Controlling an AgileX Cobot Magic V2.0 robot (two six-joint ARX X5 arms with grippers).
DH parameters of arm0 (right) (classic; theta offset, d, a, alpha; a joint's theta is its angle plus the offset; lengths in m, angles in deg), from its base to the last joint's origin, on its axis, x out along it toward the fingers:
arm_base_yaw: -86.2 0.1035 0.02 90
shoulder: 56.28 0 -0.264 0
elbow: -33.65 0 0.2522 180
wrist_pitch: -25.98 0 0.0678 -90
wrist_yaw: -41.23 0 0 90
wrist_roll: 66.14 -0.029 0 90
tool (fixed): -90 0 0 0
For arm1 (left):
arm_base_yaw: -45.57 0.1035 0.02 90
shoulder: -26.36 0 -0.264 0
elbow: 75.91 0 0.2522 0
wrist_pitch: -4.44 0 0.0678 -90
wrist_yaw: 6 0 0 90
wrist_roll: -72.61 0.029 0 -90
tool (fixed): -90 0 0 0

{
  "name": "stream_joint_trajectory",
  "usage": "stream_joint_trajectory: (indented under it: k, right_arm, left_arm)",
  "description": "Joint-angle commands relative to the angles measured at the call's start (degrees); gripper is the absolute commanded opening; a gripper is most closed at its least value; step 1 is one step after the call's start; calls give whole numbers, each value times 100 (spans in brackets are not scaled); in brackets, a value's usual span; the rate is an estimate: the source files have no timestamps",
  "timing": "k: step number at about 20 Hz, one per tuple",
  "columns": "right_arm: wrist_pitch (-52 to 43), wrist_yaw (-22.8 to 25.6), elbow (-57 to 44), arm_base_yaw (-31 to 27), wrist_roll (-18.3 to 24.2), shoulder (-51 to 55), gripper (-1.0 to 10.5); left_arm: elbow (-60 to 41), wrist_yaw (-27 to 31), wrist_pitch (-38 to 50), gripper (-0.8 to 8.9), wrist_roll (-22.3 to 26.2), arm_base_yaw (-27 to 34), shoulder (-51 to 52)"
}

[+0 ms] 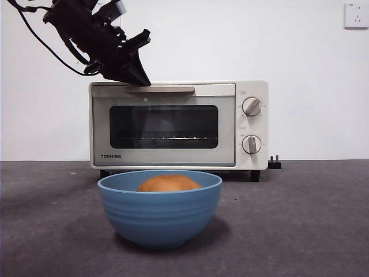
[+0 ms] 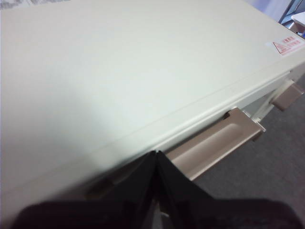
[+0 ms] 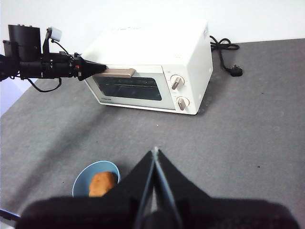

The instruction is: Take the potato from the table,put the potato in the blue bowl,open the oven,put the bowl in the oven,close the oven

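Observation:
The blue bowl [image 1: 160,216] [image 3: 82,180] stands on the table [image 1: 300,219] in front of the oven [image 1: 167,156], and the potato [image 1: 168,184] [image 3: 102,183] lies inside it. The oven's door is closed. My left gripper [image 1: 144,81] [image 2: 156,155] [image 3: 102,68] is shut, and its tip is at the left end of the beige handle [image 1: 167,89] [image 2: 214,143] at the oven's top front edge. High above the table, on the near side of the bowl, my right gripper [image 3: 155,151] hangs shut and holds nothing.
Two round knobs [image 1: 252,107] [image 1: 251,144] sit on the oven's right panel. The power cord [image 3: 224,46] and its plug [image 1: 275,163] lie on the table beside and behind the oven. A wall socket [image 1: 356,14] is at the upper right.

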Motion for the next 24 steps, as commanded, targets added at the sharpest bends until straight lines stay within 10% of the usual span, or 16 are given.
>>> stream_joint_trajectory:
  k: [1, 24]
  right_arm:
    - [116, 0, -31, 4, -74, 11, -8]
    - [120, -114, -33, 4, -127, 11, -8]
  left_arm:
    - [-166, 101, -719, -6, 262, -11, -223]
    - [-175, 249, -2463, -6, 525, -358, -199]
